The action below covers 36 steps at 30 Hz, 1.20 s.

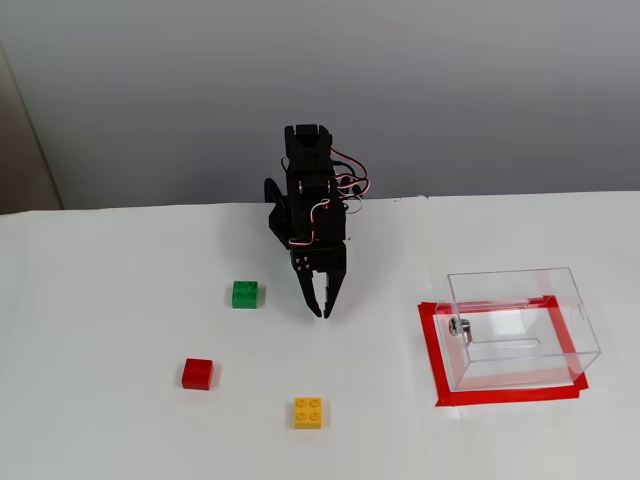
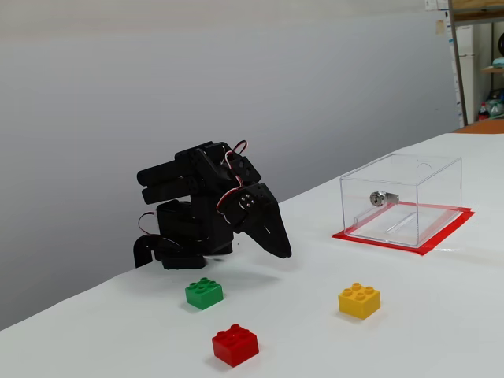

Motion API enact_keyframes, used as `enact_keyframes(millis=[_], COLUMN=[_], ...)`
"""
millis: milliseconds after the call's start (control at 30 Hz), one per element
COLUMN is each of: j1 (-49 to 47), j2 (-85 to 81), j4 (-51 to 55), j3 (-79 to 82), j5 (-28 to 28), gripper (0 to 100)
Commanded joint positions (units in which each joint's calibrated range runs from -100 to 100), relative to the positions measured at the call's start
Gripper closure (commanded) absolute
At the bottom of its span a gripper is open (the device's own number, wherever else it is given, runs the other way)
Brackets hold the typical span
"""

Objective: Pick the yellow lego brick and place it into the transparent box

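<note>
The yellow lego brick (image 1: 308, 412) lies on the bench (image 1: 120, 420), well apart from the hand (image 1: 322, 312); its fingers pressed together, pinching nothing.

Folded black arm, claw (image 1: 322, 312) closed, yellow brick (image 1: 308, 412), clear box (image 1: 520, 328)

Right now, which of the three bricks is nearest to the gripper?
The green brick, just left of the gripper in this fixed view; the red brick and yellow brick lie farther.
</note>
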Motion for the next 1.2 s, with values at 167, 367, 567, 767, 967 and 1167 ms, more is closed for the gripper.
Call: enact_keyframes(millis=[167, 367, 567, 767, 967, 1167], j1=[0.5, 0.5, 0.5, 0.5, 0.9, 0.9], j2=[-0.4, -0.4, -0.4, -0.4, -0.4, -0.4], j4=[-0.6, -0.6, -0.6, -0.6, -0.6, -0.6], j3=[0.4, 0.4, 0.4, 0.4, 0.4, 0.4], j5=[0.2, 0.2, 0.2, 0.2, -0.1, -0.3], gripper=[98, 98, 98, 98, 98, 98])
